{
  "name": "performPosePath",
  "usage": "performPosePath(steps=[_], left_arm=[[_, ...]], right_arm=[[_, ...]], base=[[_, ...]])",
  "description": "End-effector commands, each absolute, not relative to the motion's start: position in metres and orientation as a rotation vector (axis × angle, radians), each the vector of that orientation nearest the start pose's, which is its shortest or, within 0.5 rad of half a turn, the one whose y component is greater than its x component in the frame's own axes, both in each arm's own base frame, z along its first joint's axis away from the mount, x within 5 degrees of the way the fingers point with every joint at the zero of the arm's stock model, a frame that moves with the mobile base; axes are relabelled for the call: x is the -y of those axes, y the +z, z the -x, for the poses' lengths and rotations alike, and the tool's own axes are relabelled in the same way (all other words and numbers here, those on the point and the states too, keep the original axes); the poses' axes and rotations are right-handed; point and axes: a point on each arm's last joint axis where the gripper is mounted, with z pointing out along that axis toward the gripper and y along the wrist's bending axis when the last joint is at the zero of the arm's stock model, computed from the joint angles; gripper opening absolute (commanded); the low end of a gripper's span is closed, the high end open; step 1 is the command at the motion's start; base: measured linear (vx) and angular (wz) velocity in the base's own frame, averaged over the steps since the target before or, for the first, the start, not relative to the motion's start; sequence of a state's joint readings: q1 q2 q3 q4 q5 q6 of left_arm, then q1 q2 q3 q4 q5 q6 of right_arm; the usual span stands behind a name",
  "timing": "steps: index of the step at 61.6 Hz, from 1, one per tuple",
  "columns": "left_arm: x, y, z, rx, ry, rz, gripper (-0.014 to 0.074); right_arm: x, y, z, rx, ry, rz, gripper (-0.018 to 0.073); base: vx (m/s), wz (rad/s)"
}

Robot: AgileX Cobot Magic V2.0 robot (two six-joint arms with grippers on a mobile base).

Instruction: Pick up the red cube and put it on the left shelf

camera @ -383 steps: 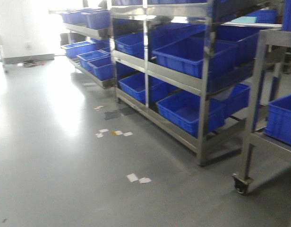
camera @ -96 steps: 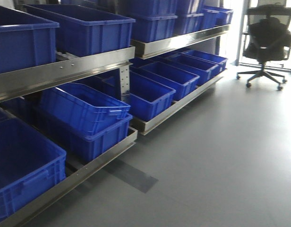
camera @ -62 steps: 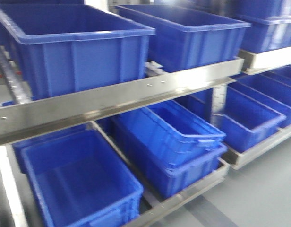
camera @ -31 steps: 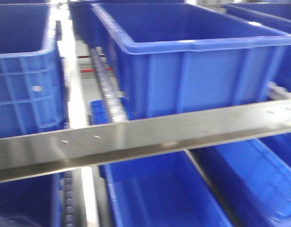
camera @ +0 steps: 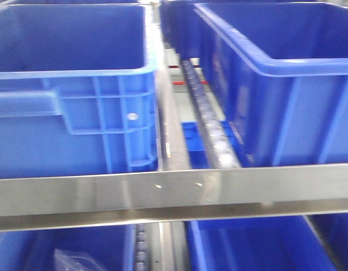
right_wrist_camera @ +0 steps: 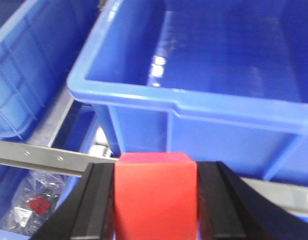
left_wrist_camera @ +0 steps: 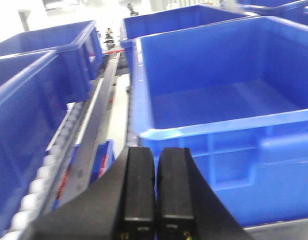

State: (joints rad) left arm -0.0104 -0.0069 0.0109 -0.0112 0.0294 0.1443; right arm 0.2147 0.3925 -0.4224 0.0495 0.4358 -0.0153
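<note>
Two crates stand side by side on the left shelf (camera: pixel 169 135), behind its rail (camera: pixel 174 192): the left crate (camera: pixel 72 90) and the right crate (camera: pixel 287 84), with a roller track (camera: pixel 213 130) running back between them. Lower crates (camera: pixel 253 248) lie under the rail, and a bag (camera: pixel 78 261) lies in the left one. The cube (right_wrist_camera: pixel 155 200) sits between the right gripper's (right_wrist_camera: pixel 155 172) fingers, before a crate's near wall.

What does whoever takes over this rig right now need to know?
Right claw: shut on the solid red cube, held in front of an open blue plastic crate.
Left claw: shut, empty.
Stainless-steel left shelf, riveted front rail: loaded with blue crates, no cube on it.
Done: pick. Left: set the cube on that shelf, release.
</note>
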Motion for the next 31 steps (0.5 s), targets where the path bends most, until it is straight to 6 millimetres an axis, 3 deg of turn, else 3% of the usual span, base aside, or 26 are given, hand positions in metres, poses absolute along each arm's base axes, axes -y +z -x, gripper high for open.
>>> performPosePath(steps=[1, 31], left_arm=[[0.0006, 0.2081, -0.0564, -1.443, 0.097, -0.101, 0.0106], [0.0006, 0.2081, -0.0564, -1.443, 0.097, -0.101, 0.0106]], right_arm=[[-0.0197, 0.3066, -0.0862, -1.769, 0.18, 0.177, 0.0055], [-0.0197, 0.3066, -0.0862, -1.769, 0.18, 0.177, 0.0055]], base=[[0.08, 0.5], [0.01, 0.09]])
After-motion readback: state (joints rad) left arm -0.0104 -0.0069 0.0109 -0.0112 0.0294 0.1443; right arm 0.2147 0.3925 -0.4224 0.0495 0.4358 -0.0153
